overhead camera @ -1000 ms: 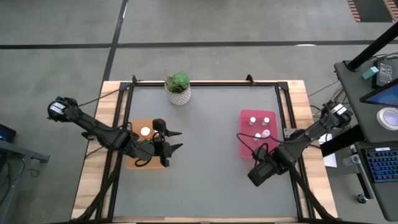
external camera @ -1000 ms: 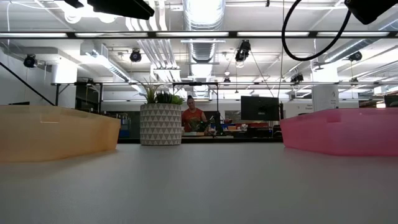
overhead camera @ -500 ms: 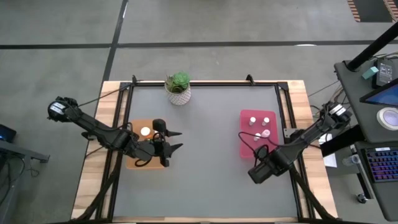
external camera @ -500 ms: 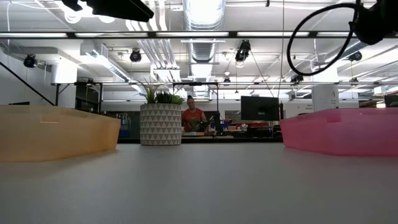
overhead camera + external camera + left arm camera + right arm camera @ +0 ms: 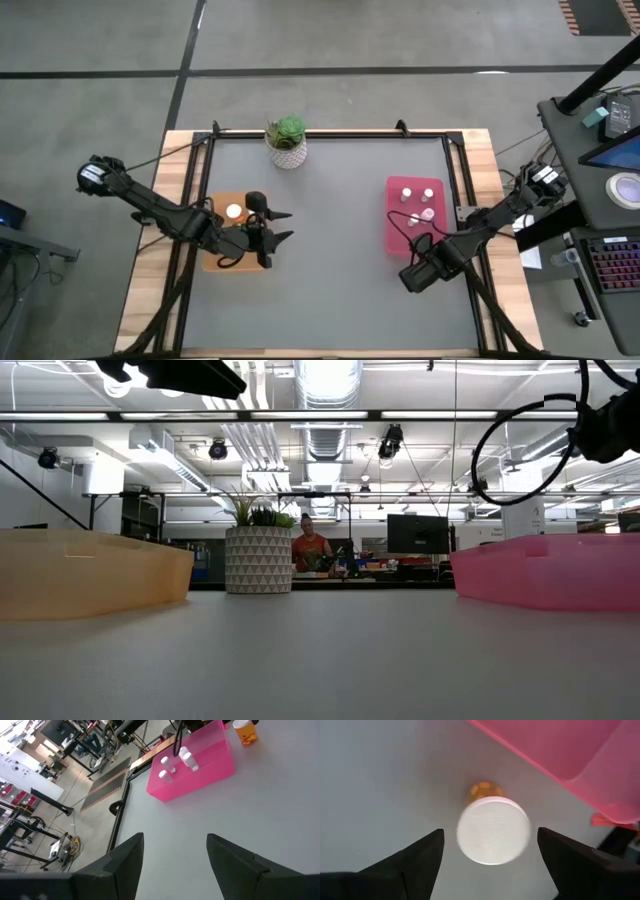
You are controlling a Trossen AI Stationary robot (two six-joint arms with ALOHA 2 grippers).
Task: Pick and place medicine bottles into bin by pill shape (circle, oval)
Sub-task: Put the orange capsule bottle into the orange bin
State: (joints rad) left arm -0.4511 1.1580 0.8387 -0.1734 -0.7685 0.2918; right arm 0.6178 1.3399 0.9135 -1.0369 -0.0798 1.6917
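1. Desk (image 5: 330, 230) with a flat grey top and wooden side edges carries a translucent pink plastic bin (image 5: 414, 215) on the robot's right, a translucent orange plastic bin (image 5: 214, 212) on its left, and a small green plant in a patterned white pot (image 5: 287, 140) at the far edge.
2. The right end effector (image 5: 487, 855) hangs directly over an upright orange medicine bottle with a white round cap (image 5: 493, 829), its fingers spread wide on either side and not touching it. This bottle stands on the desk just beside the pink bin's near corner.
3. The left end effector (image 5: 278, 225) hovers at the orange bin's inner edge, fingers apart and empty.
4. Slim white-capped bottles (image 5: 418, 204) already lie in the pink bin; at least two white-capped bottles sit in the orange bin.
5. Likely risk: a descent slightly off-centre could land a finger on the cap and tip the bottle, or a finger could catch the pink bin's wall close by.
6. The middle of the desk offers wide open room; the bin side of the bottle looks tight.
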